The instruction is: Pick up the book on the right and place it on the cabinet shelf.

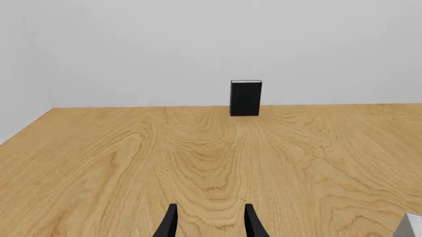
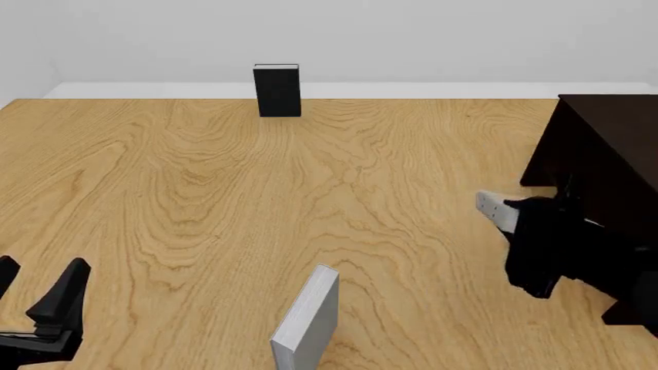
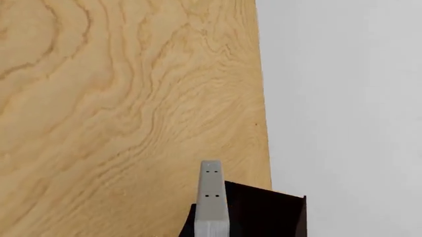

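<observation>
Our right hand (image 2: 522, 218) sits at about 4 o'clock in the front view, clamped on the book (image 2: 494, 208). The book's light grey end sticks out of the dark hand toward 10 o'clock, clear of the tabletop (image 2: 206, 200). The right wrist view shows the book edge-on (image 3: 211, 197) as a narrow grey slab, with a corner of the cabinet (image 3: 267, 212) just behind it. The cabinet (image 2: 602, 154) stands at 3 o'clock, close beside the held book. We cannot make out its inner ledge from here. Our left hand (image 2: 36, 289) rests at 8 o'clock, its fingers (image 1: 170, 221) spread fairly wide around nothing. A slimmer grey book (image 2: 308, 320) stands upright at 6 o'clock. A black book (image 2: 276, 90) stands upright at 12 o'clock near the far edge.
</observation>
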`<action>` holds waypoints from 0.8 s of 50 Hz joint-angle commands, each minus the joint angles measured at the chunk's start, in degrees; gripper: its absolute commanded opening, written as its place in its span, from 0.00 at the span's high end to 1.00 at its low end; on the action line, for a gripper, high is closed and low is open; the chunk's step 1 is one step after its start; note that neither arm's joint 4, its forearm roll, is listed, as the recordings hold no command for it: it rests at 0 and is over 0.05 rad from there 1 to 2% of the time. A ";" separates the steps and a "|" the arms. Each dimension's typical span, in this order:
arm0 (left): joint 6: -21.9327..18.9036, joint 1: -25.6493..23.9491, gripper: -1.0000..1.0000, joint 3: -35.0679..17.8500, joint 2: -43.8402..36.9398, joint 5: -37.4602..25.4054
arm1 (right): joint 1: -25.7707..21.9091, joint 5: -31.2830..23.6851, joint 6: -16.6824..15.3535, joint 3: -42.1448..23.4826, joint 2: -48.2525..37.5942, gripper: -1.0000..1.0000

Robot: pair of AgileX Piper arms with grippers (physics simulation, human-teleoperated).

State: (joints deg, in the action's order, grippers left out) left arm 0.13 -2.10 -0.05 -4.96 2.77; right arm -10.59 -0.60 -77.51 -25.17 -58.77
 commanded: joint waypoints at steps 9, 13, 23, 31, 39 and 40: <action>0.04 0.12 0.00 0.00 -0.30 0.30 | 2.71 28.48 -9.99 8.94 -5.91 1.00; 0.05 0.17 0.00 0.00 -0.19 0.19 | 2.42 33.49 -12.87 10.56 -7.81 1.00; 0.00 0.16 0.00 0.00 -1.48 1.45 | 2.49 35.66 -12.71 10.15 -8.22 1.00; -0.01 0.13 0.00 0.00 -0.38 0.38 | 4.03 36.84 -13.31 10.41 -8.61 1.00; -0.11 0.04 0.00 0.00 -0.13 0.14 | 6.08 36.23 -12.74 9.75 -8.56 1.00; -0.12 0.03 0.00 0.00 0.04 -0.02 | 6.47 36.60 -12.86 9.69 -8.77 1.00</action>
State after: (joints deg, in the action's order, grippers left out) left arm 0.10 -2.00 -0.04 -5.36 3.17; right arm -6.08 33.79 -91.01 -14.81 -67.25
